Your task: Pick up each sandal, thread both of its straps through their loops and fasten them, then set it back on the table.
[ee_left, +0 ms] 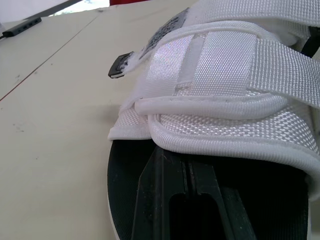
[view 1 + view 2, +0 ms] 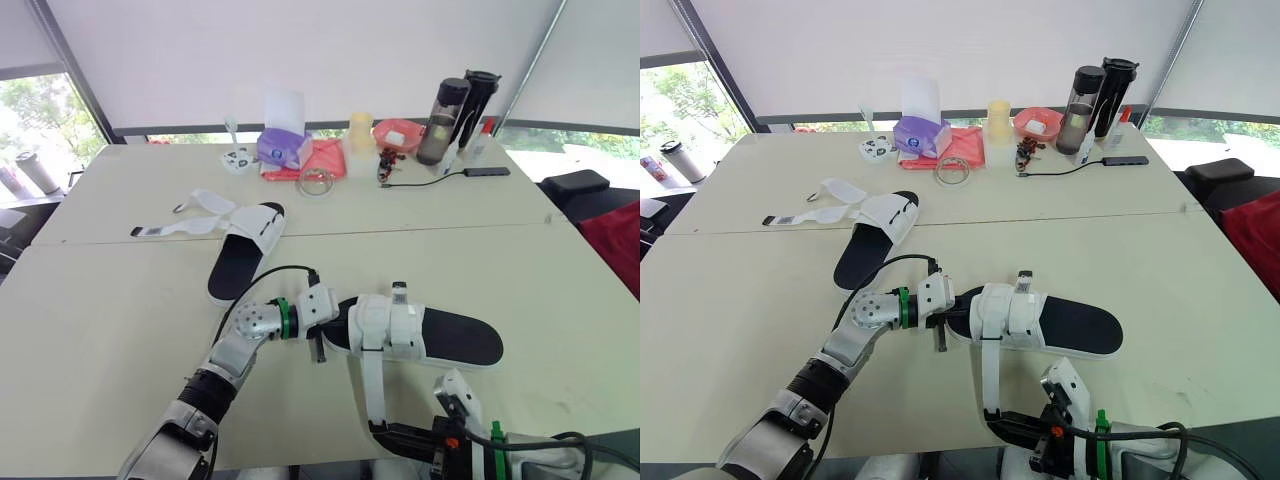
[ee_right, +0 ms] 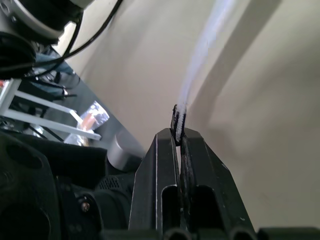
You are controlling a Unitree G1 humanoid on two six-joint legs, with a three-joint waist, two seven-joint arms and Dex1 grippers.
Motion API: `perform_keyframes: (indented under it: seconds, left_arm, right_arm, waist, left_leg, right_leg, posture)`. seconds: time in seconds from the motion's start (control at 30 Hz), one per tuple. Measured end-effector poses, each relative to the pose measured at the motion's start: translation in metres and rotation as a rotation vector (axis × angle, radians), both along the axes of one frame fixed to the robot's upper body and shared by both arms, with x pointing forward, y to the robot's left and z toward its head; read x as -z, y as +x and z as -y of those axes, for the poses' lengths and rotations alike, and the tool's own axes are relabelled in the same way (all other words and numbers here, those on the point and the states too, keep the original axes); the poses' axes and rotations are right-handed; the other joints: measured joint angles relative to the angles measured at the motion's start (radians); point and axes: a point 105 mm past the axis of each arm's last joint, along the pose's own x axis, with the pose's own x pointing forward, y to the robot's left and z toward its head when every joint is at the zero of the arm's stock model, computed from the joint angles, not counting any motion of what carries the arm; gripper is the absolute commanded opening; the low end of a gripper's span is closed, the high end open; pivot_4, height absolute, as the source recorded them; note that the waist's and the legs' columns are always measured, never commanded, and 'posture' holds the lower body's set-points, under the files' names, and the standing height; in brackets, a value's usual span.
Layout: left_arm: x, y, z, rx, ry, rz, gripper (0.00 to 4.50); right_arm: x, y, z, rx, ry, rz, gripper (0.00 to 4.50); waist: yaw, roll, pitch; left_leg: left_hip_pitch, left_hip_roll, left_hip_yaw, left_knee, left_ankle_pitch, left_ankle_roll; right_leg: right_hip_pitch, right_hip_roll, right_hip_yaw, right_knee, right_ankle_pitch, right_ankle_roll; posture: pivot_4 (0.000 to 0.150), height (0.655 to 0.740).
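The near sandal (image 2: 450,338) has a black sole and white straps and lies on the table (image 2: 120,300) in front of me. My left gripper (image 2: 322,338) is at its toe end, shut, with its fingers (image 1: 165,195) lying on the black insole up against the front strap (image 1: 225,70). One long white strap (image 2: 371,385) runs from the sandal toward me. My right gripper (image 3: 179,136) is shut on that strap's dark tip near the table's front edge. A second sandal (image 2: 240,262) lies farther back on the left with its straps (image 2: 195,218) spread open.
Along the table's far side stand a purple tissue box (image 2: 283,148), a red cloth (image 2: 325,158), a glass dish (image 2: 316,181), a yellow cup (image 2: 360,130), a pink bowl (image 2: 398,133), two dark bottles (image 2: 443,120) and a cabled device (image 2: 487,172). A black chair (image 2: 575,185) stands at the right.
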Motion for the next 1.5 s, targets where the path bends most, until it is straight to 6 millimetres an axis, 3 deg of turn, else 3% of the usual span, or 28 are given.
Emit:
perform_keyframes:
  seconds: [0.17, 0.37, 0.47, 0.63, 0.77, 0.87, 1.0, 1.13, 1.2, 1.3, 1.37, 1.5]
  left_arm:
    - [-0.001, 0.002, 0.002, 0.022, 0.012, -0.003, 0.00]
    - [0.000, 0.006, 0.006, 0.032, 0.013, -0.015, 0.00]
    - [-0.001, 0.006, 0.008, 0.040, 0.007, -0.010, 0.00]
    - [-0.002, 0.006, 0.012, 0.047, -0.005, -0.003, 0.00]
    - [-0.001, 0.008, 0.014, 0.028, -0.018, -0.009, 0.00]
    - [0.000, 0.008, 0.015, 0.024, -0.022, -0.009, 0.00]
    - [0.000, 0.009, 0.014, 0.012, -0.026, -0.007, 0.00]
    - [0.000, 0.009, 0.013, -0.001, -0.031, -0.007, 0.00]
    - [0.000, 0.009, 0.013, -0.004, -0.033, -0.006, 0.00]
    - [0.000, 0.009, 0.013, -0.003, -0.032, -0.005, 0.00]
    - [0.000, 0.008, 0.013, 0.000, -0.033, -0.003, 0.00]
    - [0.000, 0.010, 0.014, 0.003, -0.029, 0.002, 0.00]
  right_arm:
    - [-0.010, 0.004, -0.001, 0.013, 0.031, 0.019, 0.05]
    - [-0.083, 0.027, -0.019, -0.001, 0.263, 0.157, 0.05]
    - [-0.101, 0.040, -0.018, 0.030, 0.304, 0.172, 0.05]
    - [-0.114, 0.062, -0.017, 0.090, 0.356, 0.162, 0.05]
    - [-0.127, 0.097, -0.012, 0.206, 0.456, 0.207, 0.05]
    - [-0.122, 0.105, -0.007, 0.253, 0.473, 0.174, 0.05]
    - [-0.115, 0.105, -0.009, 0.255, 0.470, 0.135, 1.39]
    - [-0.116, 0.105, -0.007, 0.247, 0.470, 0.144, 3.46]
    - [-0.121, 0.111, 0.002, 0.248, 0.389, 0.226, 4.47]
    - [-0.135, 0.123, 0.023, 0.206, 0.144, 0.445, 4.47]
    - [-0.141, 0.126, 0.026, 0.159, 0.074, 0.532, 4.47]
    - [-0.126, 0.124, 0.022, 0.040, -0.040, 0.583, 4.47]
  waist:
    - [0.001, 0.000, 0.000]
    - [0.003, 0.000, 0.001]
    - [0.004, 0.000, 0.001]
    - [0.005, 0.000, 0.001]
    - [0.005, 0.000, 0.001]
    - [0.006, 0.000, 0.001]
    - [0.003, 0.001, 0.001]
    - [0.002, 0.001, 0.001]
    - [0.002, 0.002, 0.001]
    - [0.002, 0.003, 0.001]
    - [0.003, 0.003, 0.001]
    - [0.003, 0.003, 0.001]
  left_leg:
    - [0.000, 0.000, 0.000, 0.001, 0.000, 0.000]
    - [0.001, 0.000, 0.000, 0.003, -0.001, -0.002]
    - [0.001, -0.001, 0.000, 0.003, -0.001, -0.001]
    - [-0.003, -0.005, 0.001, 0.003, 0.000, 0.001]
    - [-0.003, -0.006, 0.001, 0.004, 0.001, 0.003]
    - [-0.003, -0.006, 0.000, 0.004, 0.001, 0.003]
    - [-0.002, -0.006, 0.000, 0.004, 0.001, 0.003]
    - [-0.002, -0.006, 0.000, 0.004, 0.001, 0.003]
    - [-0.002, -0.006, 0.001, 0.005, 0.001, 0.003]
    - [-0.002, -0.006, 0.002, 0.005, 0.001, 0.003]
    - [-0.001, -0.005, 0.001, 0.004, 0.001, 0.003]
    - [-0.001, -0.006, 0.001, 0.004, 0.001, 0.003]
  right_leg:
    - [0.000, 0.000, 0.000, 0.000, 0.000, 0.000]
    - [0.005, -0.002, 0.000, -0.001, 0.000, 0.000]
    - [0.006, -0.006, 0.000, -0.002, 0.000, -0.001]
    - [0.001, -0.009, -0.002, -0.002, 0.000, 0.001]
    - [0.002, -0.009, -0.003, -0.001, 0.000, 0.001]
    - [0.003, -0.009, -0.003, -0.001, 0.000, 0.001]
    - [0.003, -0.009, -0.003, 0.000, 0.000, 0.001]
    - [0.004, -0.009, -0.003, 0.000, 0.000, 0.001]
    - [0.004, -0.009, -0.003, 0.000, 0.000, 0.001]
    - [0.003, -0.009, -0.004, 0.000, 0.000, 0.001]
    - [0.004, -0.008, -0.006, 0.000, 0.000, 0.001]
    - [0.004, -0.009, -0.006, 0.000, 0.000, 0.001]
  posture:
    - [0.150, 0.7400]
    - [0.150, 0.7400]
    - [0.150, 0.7400]
    - [0.150, 0.7400]
    - [0.150, 0.7400]
    - [0.150, 0.7400]
    - [0.150, 0.7400]
    - [0.150, 0.7400]
    - [0.150, 0.7400]
    - [0.150, 0.7400]
    - [0.150, 0.7400]
    - [0.150, 0.7400]
